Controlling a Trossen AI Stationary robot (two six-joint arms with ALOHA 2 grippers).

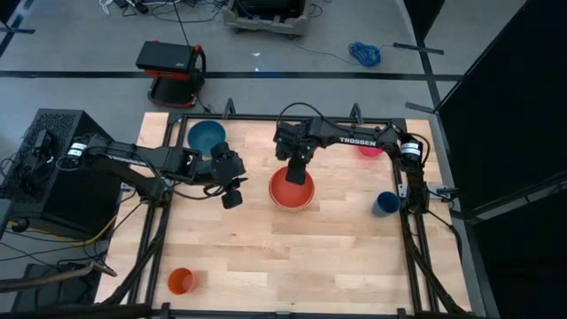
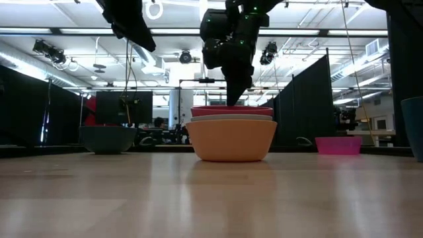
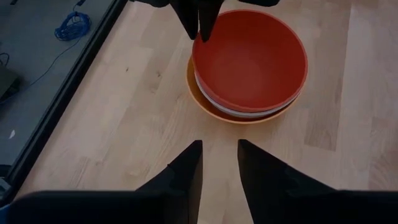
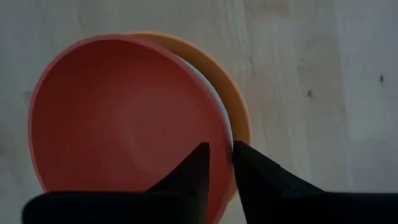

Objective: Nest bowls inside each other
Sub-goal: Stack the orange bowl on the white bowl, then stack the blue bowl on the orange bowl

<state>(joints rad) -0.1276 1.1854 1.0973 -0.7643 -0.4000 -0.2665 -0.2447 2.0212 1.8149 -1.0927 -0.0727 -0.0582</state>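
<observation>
- Bowls: three are already stacked near the middle of the table (image 1: pixel 221 266), the red bowl (image 1: pixel 291 189) on top, the pale white-blue bowl (image 2: pixel 231 118) under it and the orange bowl (image 2: pixel 231 140) at the bottom.
- The teal-blue bowl (image 1: pixel 206 136) sits alone near the far edge on the left side, and the pink bowl (image 2: pixel 338 145) sits near the far right edge, partly under the right arm in the high view.
- The right gripper (image 1: pixel 296 175) reaches in from the far right with its forearm running along the far edge, wrist bent down over the stack. Its fingers (image 4: pixel 193 171) straddle the rim of the red bowl, one inside and one outside, with a narrow gap; whether they pinch the rim I cannot tell.
- The left gripper (image 3: pixel 219 168) hangs just left of the stack, raised off the wood and pointed toward it, fingers slightly apart with nothing between them.
- A small orange cup (image 1: pixel 181 281) stands near the front left corner and a dark-blue cup (image 1: pixel 385 204) near the right edge.
- The front half of the table is bare wood, well apart from both arms.
</observation>
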